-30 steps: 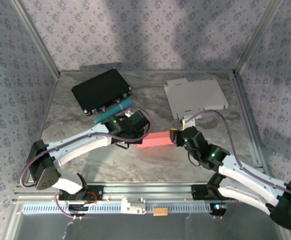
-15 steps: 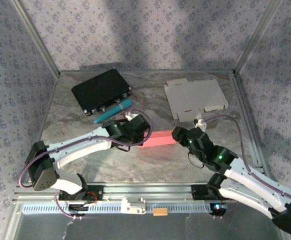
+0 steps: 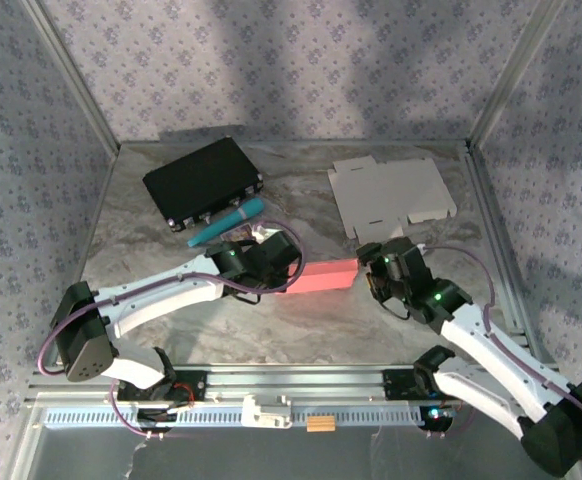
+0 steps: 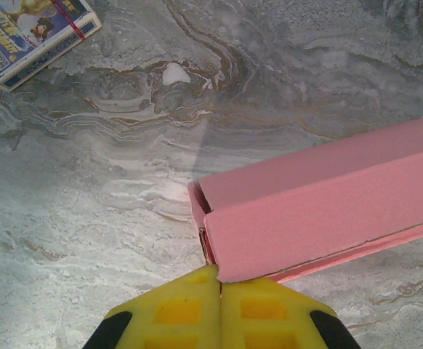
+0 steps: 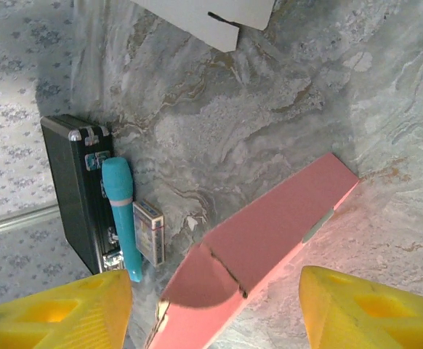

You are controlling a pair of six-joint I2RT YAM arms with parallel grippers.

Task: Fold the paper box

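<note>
I have the pink box [image 3: 316, 278] at the middle of the table [image 3: 301, 335], its long edges running left to right in the top view, slightly tilted; my left gripper [image 4: 220, 291] is closed, pads pressed together at the box's near end corner, and I cannot tell whether a flap is pinched there; my right gripper [image 5: 215, 305] stands wide apart and holds nothing, the box's other end lying in the gap between its fingers [image 5: 357, 305]; bare marble stretches below the box; a flat white cardboard sheet [image 3: 391, 195] lies upper right; a black case [image 3: 203, 183], teal microphone [image 3: 227, 222] and card pack [image 5: 147, 231] crowd the upper left.
</note>
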